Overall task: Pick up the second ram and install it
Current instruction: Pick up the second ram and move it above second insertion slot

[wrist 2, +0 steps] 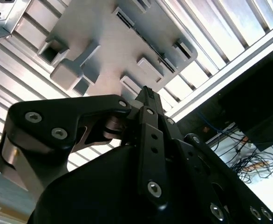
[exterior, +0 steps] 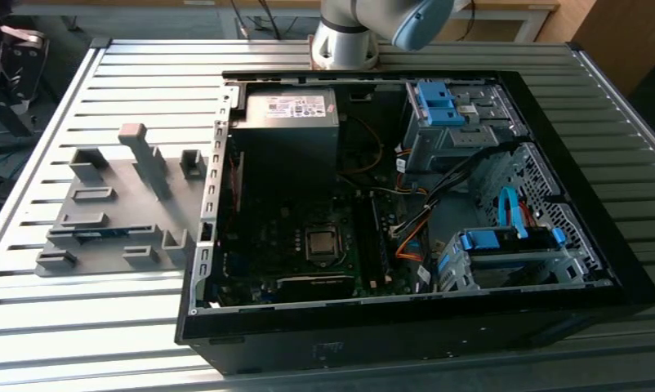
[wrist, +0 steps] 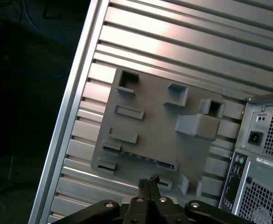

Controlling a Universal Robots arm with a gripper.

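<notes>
- Weight of the second ram (exterior: 91, 233) judged slight: a thin, flat, stiff board, light to lift yet fragile, with small chips on the faces and contacts along one long edge best left untouched.
- Best pinched across the two flat faces near mid-length, squarely, to avoid twisting or tipping the stick in its slot; probably somewhat slippery there under a weak pinch, so a firm but gentle squeeze seems called for.
- Seated, apparently on edge, in a long slot of the grey holder (wrist: 155, 116), at the middle left of the exterior view's frame, on the slatted counter (exterior: 121, 327) beside the open computer case (exterior: 415, 335); not yet lifted.
- Fingers (wrist: 144, 189) closed tip to tip in both wrist views, with nothing held between them.
- Hovering over the holder, apart from the stick, with no contact.
- In the first wrist view, tips near the long slot and roughly level with its mid-length; height above the stick hard to judge.
- Closed as they stand, too narrow to straddle the board; no room between the pads for its thickness.
</notes>
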